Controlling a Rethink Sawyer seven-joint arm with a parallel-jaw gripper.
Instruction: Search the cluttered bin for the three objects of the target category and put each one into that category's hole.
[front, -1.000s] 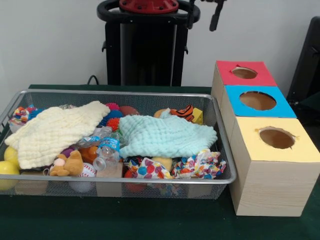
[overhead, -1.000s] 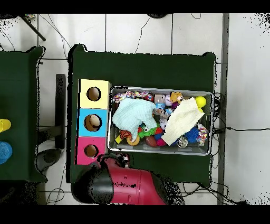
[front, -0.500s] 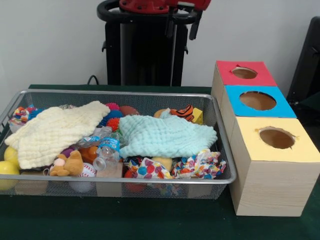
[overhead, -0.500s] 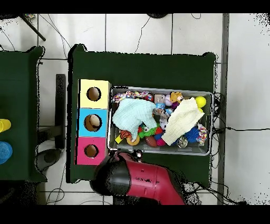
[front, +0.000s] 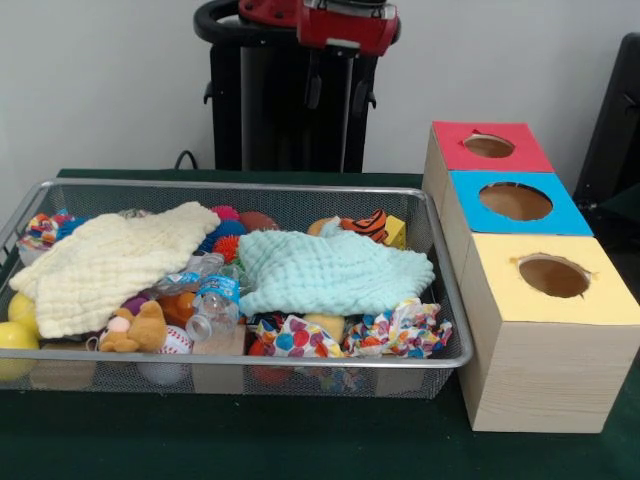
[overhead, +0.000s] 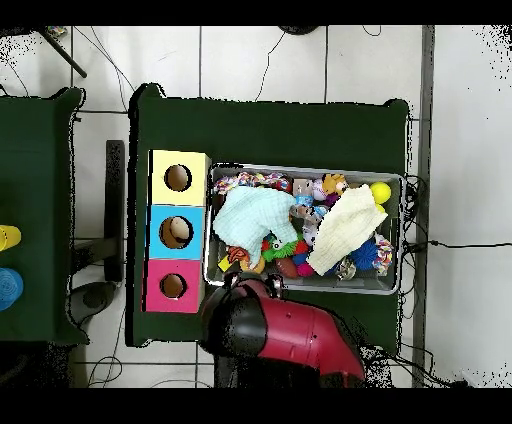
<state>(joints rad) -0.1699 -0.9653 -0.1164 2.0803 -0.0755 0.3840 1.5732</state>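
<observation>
My gripper hangs open and empty high above the far rim of the wire bin, under the red arm head. In the overhead view the red arm covers part of the bin's rim near the left corner and hides the gripper. The bin holds a cream cloth, a mint cloth, a crushed water bottle, a plush bear, a baseball, yellow balls, a tiger-striped toy and spotted wrappers. The cloths hide much of what lies beneath.
Beside the bin stand three boxes in a row, each with a round hole on top: red, blue and yellow. In the overhead view they are the yellow, blue and red boxes left of the bin.
The arm has swung sideways from beside the red box toward the middle of the bin's far rim. Nothing in the bin has moved.
</observation>
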